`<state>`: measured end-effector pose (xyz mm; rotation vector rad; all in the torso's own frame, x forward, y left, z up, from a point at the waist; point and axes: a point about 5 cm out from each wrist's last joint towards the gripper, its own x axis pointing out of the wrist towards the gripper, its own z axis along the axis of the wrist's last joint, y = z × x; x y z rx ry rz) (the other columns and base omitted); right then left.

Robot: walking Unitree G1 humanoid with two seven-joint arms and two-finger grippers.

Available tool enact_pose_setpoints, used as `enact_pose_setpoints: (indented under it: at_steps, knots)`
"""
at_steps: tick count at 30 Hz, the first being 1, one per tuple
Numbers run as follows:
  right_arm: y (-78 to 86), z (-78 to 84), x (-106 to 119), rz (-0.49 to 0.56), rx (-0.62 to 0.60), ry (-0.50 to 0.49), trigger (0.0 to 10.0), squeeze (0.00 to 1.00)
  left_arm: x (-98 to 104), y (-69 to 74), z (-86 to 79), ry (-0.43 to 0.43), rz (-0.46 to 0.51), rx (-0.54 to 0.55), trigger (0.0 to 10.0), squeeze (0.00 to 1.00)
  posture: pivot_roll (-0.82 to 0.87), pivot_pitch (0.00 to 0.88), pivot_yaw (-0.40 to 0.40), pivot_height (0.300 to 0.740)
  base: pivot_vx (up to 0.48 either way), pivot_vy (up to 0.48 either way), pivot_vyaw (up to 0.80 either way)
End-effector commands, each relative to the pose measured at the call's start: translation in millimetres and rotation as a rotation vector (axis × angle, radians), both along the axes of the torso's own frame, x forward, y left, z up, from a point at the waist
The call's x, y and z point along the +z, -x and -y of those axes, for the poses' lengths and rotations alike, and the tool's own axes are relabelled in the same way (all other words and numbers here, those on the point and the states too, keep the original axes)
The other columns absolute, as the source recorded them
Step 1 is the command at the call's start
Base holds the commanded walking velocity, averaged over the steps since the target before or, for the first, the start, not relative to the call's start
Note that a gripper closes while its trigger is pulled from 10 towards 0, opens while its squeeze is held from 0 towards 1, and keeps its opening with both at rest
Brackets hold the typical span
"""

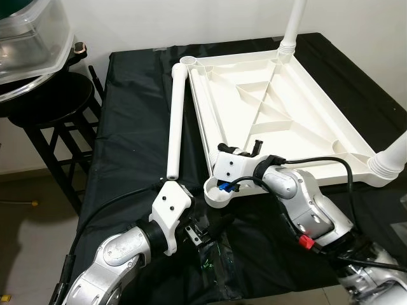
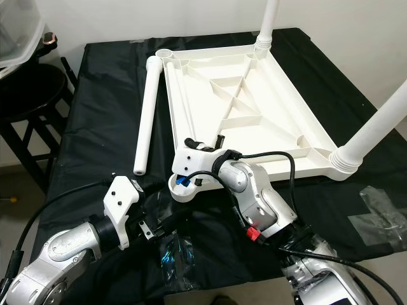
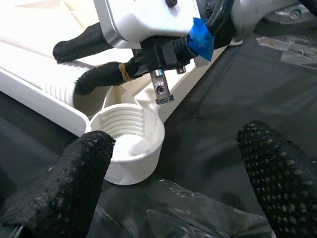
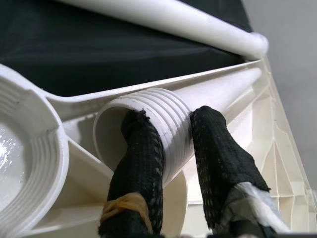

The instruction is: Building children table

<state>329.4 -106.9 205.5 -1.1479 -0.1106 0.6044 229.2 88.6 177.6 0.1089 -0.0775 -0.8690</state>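
One white tabletop [image 1: 273, 101] lies upside down on the black-covered surface [image 1: 127, 114], ribs up, its long axis running from the near right away toward the far left. Four legs can be counted. Two stand screwed upright in their sockets: one at the far corner [image 1: 294, 25], one at the right corner [image 1: 394, 155]. A third, loose leg [image 1: 175, 121] lies flat on the surface just beside the tabletop's left edge, long axis running away from the robot, its near end close to the left arm. The fourth leg [image 4: 198, 106] lies inside the tabletop along that same left edge, its threaded end pointing toward the robot, near the empty socket [image 3: 131, 134] at the near corner. That socket is open, threads showing inside.

The right gripper [image 4: 176, 148] is at the near corner, closed on the threaded end of the fourth leg: one finger [image 4: 141, 163] is tucked inside the hollow end, the other sits outside on the threads, pinching the wall between them.

The left gripper [image 3: 173, 173] hovers low over the surface just in front of the empty socket, fingers spread wide, holding nothing. Crinkled clear plastic [image 2: 168, 257] lies on the surface below it.

One black stool [image 1: 48, 101] stands left of the surface, with a clear bin [image 1: 32, 38] above it.
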Motion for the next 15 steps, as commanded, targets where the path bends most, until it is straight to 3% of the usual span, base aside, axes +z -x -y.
enact_pose_setpoints:
  at_steps: [1, 7, 15]
  knots:
    - [1.2, 0.7, -0.6, 0.009, -0.02, -0.023, 0.0, 0.0, 2.3, 2.0, 1.1, 0.002, 0.003, -0.006, 10.0, 0.0, -0.02, 0.221, 0.008, 0.74, 0.0, 0.0, 0.0]
    - [5.2, 14.9, 32.3, 0.288, -0.132, -0.076, 0.0, 0.0, 21.1, -5.6, -1.2, 0.048, 0.046, -0.006, 10.0, 0.0, -0.03, 0.211, 0.018, 0.74, 0.0, 0.0, 0.0]
    - [12.2, 22.3, 48.9, 0.391, -0.173, -0.124, 0.0, 0.0, 43.8, -13.5, -4.3, 0.09, 0.101, -0.024, 10.0, 0.0, -0.05, 0.197, 0.028, 0.74, 0.0, 0.0, 0.0]
